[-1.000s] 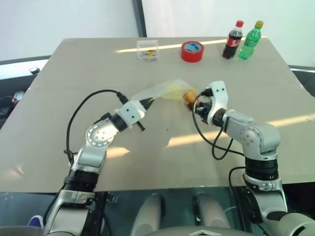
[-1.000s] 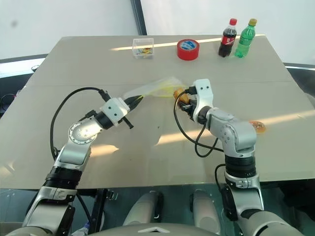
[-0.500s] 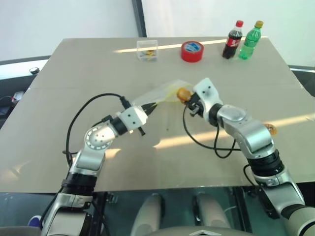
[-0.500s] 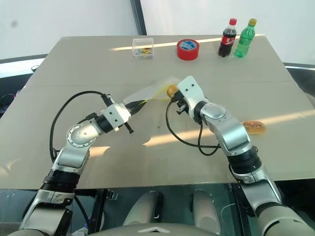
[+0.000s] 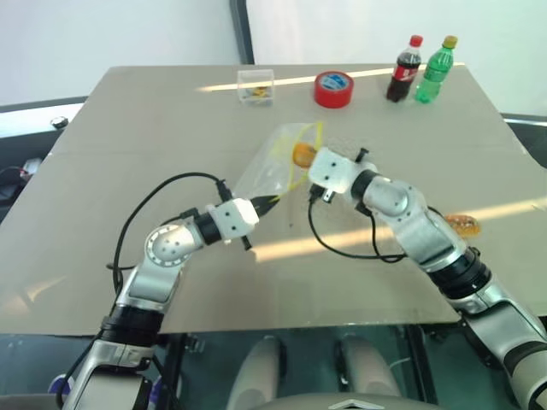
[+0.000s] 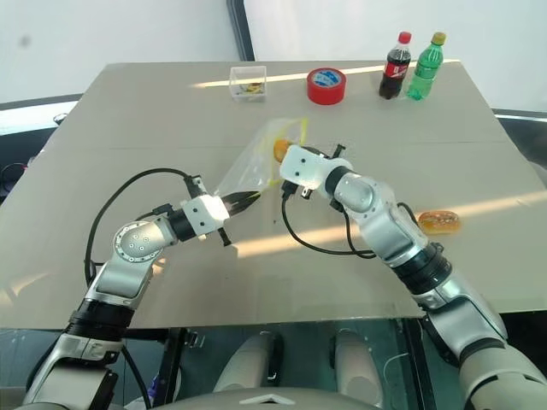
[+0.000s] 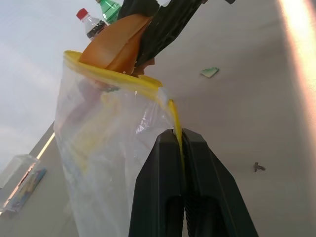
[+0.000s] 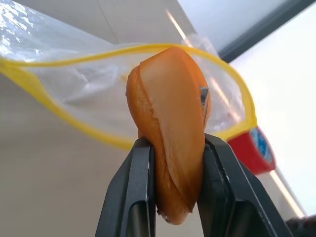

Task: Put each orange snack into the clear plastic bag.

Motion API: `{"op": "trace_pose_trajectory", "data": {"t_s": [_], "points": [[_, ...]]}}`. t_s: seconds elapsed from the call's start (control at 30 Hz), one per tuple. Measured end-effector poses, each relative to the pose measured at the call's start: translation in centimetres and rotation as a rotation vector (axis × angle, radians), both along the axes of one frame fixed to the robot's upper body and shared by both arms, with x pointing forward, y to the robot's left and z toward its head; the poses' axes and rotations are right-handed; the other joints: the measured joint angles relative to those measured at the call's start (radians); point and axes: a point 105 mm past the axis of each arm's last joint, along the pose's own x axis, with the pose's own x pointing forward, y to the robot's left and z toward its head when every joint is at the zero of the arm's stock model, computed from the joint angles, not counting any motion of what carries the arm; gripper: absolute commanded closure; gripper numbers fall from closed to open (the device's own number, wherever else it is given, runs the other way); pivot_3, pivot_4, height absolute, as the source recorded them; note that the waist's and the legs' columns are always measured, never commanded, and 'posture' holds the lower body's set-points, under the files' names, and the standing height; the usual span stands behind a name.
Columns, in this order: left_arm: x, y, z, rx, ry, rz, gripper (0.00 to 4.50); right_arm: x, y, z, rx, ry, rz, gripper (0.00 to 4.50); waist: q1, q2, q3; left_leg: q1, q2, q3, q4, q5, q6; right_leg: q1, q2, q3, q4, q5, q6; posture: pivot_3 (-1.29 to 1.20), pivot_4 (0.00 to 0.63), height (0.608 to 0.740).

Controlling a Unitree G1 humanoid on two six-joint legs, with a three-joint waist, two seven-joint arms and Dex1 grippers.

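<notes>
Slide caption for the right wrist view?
Right pincer holds an orange snack at the open, yellow-rimmed mouth of the clear plastic bag.

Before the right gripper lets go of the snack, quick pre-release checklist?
1. Left gripper shut on the yellow seal strip of the clear plastic bag: ok.
2. Bag mouth held open: ok.
3. Right gripper clamped on the glossy orange oval snack: ok.
4. Snack at the mouth, in front of the opening: ok; past the rim: cannot tell.
5. Second orange snack bagged: not ok, it lies on the beige table.
</notes>
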Motion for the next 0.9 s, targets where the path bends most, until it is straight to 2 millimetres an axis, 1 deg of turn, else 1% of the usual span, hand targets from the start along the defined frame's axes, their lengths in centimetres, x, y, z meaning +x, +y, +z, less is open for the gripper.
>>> {"op": "trace_pose_trajectory", "data": {"t_s": [0.07, 0.17, 0.33, 0.43, 0.53, 0.63, 0.73, 0.9], "points": [[0.0, 0.0, 0.0, -0.004, 0.008, -0.005, 4.50, 0.0, 0.1, 0.1, -0.036, -0.049, 0.018, 3.44, 0.001, 0.000, 0.000, 0.000, 0.000, 0.000, 0.000, 0.000, 0.000, 0.000, 0.000, 0.000, 0.000, 0.000, 0.000, 0.00, 0.150, 0.740], [0.0, 0.0, 0.2, -0.012, 0.017, -0.010, 4.50, 0.1, -0.3, 0.2, -0.109, -0.131, 0.025, 3.44, 0.003, 0.000, 0.000, 0.000, 0.000, 0.000, 0.000, 0.000, 0.000, 0.000, 0.000, 0.000, 0.000, 0.000, 0.000, 0.00, 0.150, 0.740], [0.2, -0.3, 1.0, -0.031, 0.006, -0.027, 4.50, 0.3, -0.9, -0.2, -0.228, -0.224, 0.039, 3.44, 0.002, 0.000, 0.000, 0.000, 0.000, 0.000, 0.000, 0.000, 0.000, 0.000, 0.000, 0.000, 0.000, 0.000, 0.000, 0.00, 0.150, 0.740], [0.5, -0.5, 1.6, -0.074, 0.012, -0.032, 4.50, 0.3, -1.2, -1.3, -0.296, -0.255, 0.048, 3.44, 0.002, 0.000, 0.000, 0.000, 0.000, 0.000, 0.000, 0.000, 0.000, 0.000, 0.000, 0.000, 0.000, 0.000, 0.000, 0.00, 0.150, 0.740], [0.6, -0.6, 2.2, -0.104, 0.015, -0.039, 4.50, 0.1, -1.6, -3.1, -0.346, -0.246, 0.057, 3.44, 0.001, 0.000, 0.000, 0.000, 0.000, 0.000, 0.000, 0.000, -0.001, 0.000, 0.000, 0.000, 0.000, 0.000, 0.000, 0.00, 0.150, 0.740], [0.6, -0.7, 2.2, -0.108, 0.019, -0.046, 4.50, 0.1, -1.6, -3.5, -0.366, -0.249, 0.062, 3.44, 0.000, 0.000, 0.000, 0.000, 0.000, 0.000, 0.000, 0.000, -0.001, 0.000, 0.001, 0.000, 0.000, 0.000, 0.000, 0.00, 0.150, 0.740], [0.4, -0.7, 2.0, -0.097, 0.027, -0.061, 4.50, 0.0, -1.0, -3.5, -0.350, -0.243, 0.076, 3.44, 0.000, 0.000, 0.000, 0.000, 0.000, 0.000, 0.000, 0.001, -0.001, 0.000, 0.001, 0.000, 0.000, 0.000, 0.000, 0.00, 0.150, 0.740], [-0.1, -0.8, 1.5, -0.067, 0.035, -0.093, 4.50, 0.2, 0.3, -3.3, -0.223, -0.171, 0.063, 3.44, 0.001, 0.000, 0.000, 0.000, 0.000, 0.000, 0.000, 0.001, -0.001, 0.001, 0.001, 0.000, 0.000, 0.000, 0.000, 0.00, 0.150, 0.740]]}}
